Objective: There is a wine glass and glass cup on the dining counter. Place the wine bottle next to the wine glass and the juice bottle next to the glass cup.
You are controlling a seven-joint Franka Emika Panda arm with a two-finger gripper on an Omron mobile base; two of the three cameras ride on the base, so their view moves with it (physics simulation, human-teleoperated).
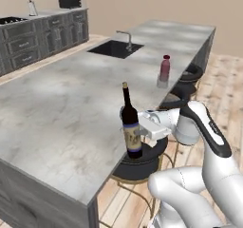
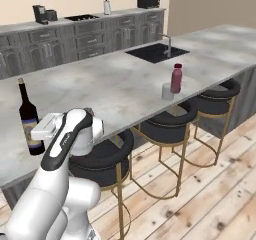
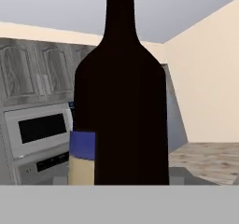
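Observation:
The wine bottle (image 1: 131,125) is held upright in the air at the near edge of the dining counter (image 1: 61,103), dark with a beige and blue label. My gripper (image 1: 138,133) reaches in from the right and is shut on the wine bottle's lower body. Close up in the hand view, the wine bottle (image 3: 122,101) takes up the middle and hides the fingertips. Farther along the same edge, the pinkish-red juice bottle (image 1: 164,69) stands right beside the short glass cup (image 1: 162,83). From the right base, the wine bottle (image 2: 29,119), juice bottle (image 2: 176,78) and glass cup (image 2: 167,91) also appear. I cannot make out the wine glass.
A black sink (image 1: 115,48) with a faucet (image 1: 127,38) lies in the counter's far part. Black stools (image 2: 167,126) with gold legs line the counter's near side. The wall counter (image 2: 80,34) carries a toaster (image 2: 148,1) and small appliances.

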